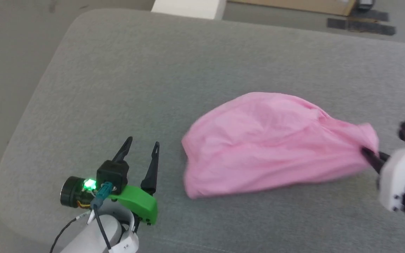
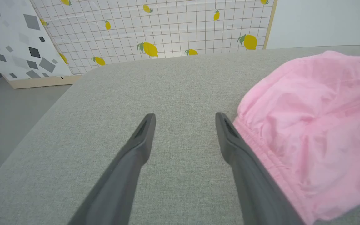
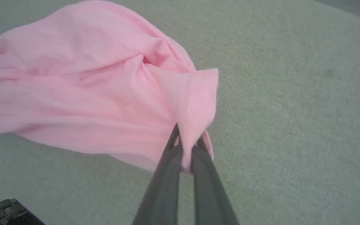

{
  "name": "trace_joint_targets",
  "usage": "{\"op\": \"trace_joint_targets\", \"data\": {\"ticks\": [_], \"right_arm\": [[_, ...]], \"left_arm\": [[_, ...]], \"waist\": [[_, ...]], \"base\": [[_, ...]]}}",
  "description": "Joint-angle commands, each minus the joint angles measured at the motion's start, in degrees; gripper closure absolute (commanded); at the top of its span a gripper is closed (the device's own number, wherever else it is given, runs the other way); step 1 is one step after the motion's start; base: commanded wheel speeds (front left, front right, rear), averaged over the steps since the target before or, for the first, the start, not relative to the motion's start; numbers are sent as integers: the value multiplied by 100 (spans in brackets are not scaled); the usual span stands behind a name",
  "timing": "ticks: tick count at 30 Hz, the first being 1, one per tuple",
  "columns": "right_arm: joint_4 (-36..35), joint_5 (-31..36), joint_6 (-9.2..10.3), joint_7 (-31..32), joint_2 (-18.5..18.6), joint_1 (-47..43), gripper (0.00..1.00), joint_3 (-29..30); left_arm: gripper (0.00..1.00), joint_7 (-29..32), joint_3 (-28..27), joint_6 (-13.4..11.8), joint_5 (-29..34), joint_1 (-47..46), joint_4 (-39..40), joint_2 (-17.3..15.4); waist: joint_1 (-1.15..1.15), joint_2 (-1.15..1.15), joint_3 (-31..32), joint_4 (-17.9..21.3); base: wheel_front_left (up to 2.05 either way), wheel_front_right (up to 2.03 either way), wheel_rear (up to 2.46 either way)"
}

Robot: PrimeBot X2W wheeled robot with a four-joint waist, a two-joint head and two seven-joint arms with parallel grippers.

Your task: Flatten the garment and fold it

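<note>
Right gripper [image 3: 186, 140], at the right edge of the head view, closed on a pinch of the garment [image 3: 83, 87]; pink cloth bunched between the two dark fingers [image 3: 167, 175] and gathered into a tapered peak at the grip; rest of the garment spread leftward from there as a rumpled, puffed mound on the grey fabric surface [image 1: 153, 70], right of centre; gathered elastic waistband [image 2: 261, 150] along the mound's left edge, nearest the left gripper. Left gripper [image 1: 142, 142], near left, held above the surface, wide open and holding nothing; fingers pointing toward the far side, right finger [image 2: 233, 147] above and left of the waistband, not touching it; green bracket [image 1: 137, 202] and lit green lamp [image 1: 89, 183] at its wrist. Beyond the far edge, in the left wrist view: lemon-print grid panel [image 2: 167, 28] and panel of grey geometric shapes [image 2: 14, 40], both standing on a grey floor [image 2: 8, 112].
</note>
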State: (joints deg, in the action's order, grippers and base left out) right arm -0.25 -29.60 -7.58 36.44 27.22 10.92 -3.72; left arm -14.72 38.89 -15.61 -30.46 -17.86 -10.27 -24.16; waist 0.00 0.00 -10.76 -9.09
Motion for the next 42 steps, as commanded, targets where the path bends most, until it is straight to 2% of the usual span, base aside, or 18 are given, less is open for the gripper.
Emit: {"op": "trace_joint_targets", "data": {"ticks": [1, 8, 14, 15, 16, 19, 23, 28, 32, 37, 42], "right_arm": [[-134, 4, 9, 276, 13, -232, 100, 214], [-672, 642, 9, 1702, -376, -1170, 100, 1536], [-766, 1090, 9, 2017, -850, -1463, 100, 1840], [-784, 1156, 9, 1913, -907, -1425, 70, 1874], [-783, 1247, 9, 1742, -978, -1352, 0, 1915], [-801, 1355, 9, 1177, -1036, -1131, 0, 1812], [-821, 1291, 9, 120, -1011, -784, 0, 1597], [-834, 1324, 9, -1629, -925, -614, 0, 1350], [-751, 1498, 9, -2787, -1172, -731, 0, 1379], [-744, 1899, 9, -3634, -1702, -882, 0, 1656], [-716, 2211, 9, -3919, -2018, -894, 0, 1780]], "left_arm": [[0, -24, -19, 25, -38, 79, 15, -43], [0, 6, 16, 27, -104, 144, 80, -26], [0, 17, 38, 42, -130, 116, 86, -13], [0, 22, 39, 42, -136, 110, 87, -11], [0, 34, 41, 44, -144, 99, 90, -7], [0, 72, 42, 57, -174, 71, 121, -8], [0, 130, 3, 75, -268, 45, 227, -11], [0, 280, -35, 123, -429, -10, 458, 4], [0, 580, -21, 185, -608, -65, 648, 3], [0, 1346, 152, 418, -800, -389, 919, -85], [0, 2772, 520, 823, -1054, -1001, 943, -266]], "waist": [[0, 0, 301, 365], [0, 0, 325, 510], [0, 0, 285, 505], [0, 0, 282, 509], [0, 0, 291, 517], [0, 0, 339, 566], [0, 0, 408, 671], [0, 0, 420, 815], [0, 0, 353, 954], [0, 0, 134, 1156], [0, 0, -150, 1357]], "base": [[0, 0, 0], [0, 0, 0], [0, 0, 0], [0, 0, 0], [0, 0, 0], [0, 0, 0], [0, 0, 0], [0, 0, 0], [0, 0, 0], [0, 0, 0], [0, 0, 0]]}}
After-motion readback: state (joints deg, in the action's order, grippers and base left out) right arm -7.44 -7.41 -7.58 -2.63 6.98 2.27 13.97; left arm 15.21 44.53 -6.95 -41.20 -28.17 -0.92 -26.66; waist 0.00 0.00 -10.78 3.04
